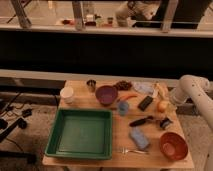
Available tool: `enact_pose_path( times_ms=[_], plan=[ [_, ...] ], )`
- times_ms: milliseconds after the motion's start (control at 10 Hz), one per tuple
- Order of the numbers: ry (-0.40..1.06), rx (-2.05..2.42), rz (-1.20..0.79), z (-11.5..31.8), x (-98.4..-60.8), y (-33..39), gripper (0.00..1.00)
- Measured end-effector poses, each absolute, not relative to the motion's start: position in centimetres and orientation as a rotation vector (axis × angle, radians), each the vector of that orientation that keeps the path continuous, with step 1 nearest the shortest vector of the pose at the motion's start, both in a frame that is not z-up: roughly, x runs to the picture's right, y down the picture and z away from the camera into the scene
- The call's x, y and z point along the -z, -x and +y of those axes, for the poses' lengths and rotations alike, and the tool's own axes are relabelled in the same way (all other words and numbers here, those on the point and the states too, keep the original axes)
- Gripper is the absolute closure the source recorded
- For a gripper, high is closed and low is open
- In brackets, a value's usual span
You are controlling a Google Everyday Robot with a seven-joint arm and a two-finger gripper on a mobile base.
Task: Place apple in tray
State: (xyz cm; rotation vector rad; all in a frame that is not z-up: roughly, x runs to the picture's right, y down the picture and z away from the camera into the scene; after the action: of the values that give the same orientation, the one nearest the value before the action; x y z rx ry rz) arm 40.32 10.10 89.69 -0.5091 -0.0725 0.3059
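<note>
The apple (162, 105), small and orange-red with a yellowish side, sits on the wooden table near its right edge. The green tray (81, 113) lies at the table's front left with nothing in it. My white arm comes in from the right, and my gripper (169, 101) is right at the apple, on its right side. I cannot tell whether it touches the apple.
A purple bowl (106, 94), a thin carrot (129, 96), a blue cup (123, 107) and a black block (145, 103) stand between apple and tray. An orange-brown bowl (173, 145) is at the front right. A white cup (66, 94) is at the left.
</note>
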Motion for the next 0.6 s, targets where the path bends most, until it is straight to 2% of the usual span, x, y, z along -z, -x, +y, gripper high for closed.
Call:
enact_pose_path(
  times_ms=[600],
  plan=[
    [0.539, -0.3, -0.079, 10.88, -90.42, -40.12, 0.2]
  ],
)
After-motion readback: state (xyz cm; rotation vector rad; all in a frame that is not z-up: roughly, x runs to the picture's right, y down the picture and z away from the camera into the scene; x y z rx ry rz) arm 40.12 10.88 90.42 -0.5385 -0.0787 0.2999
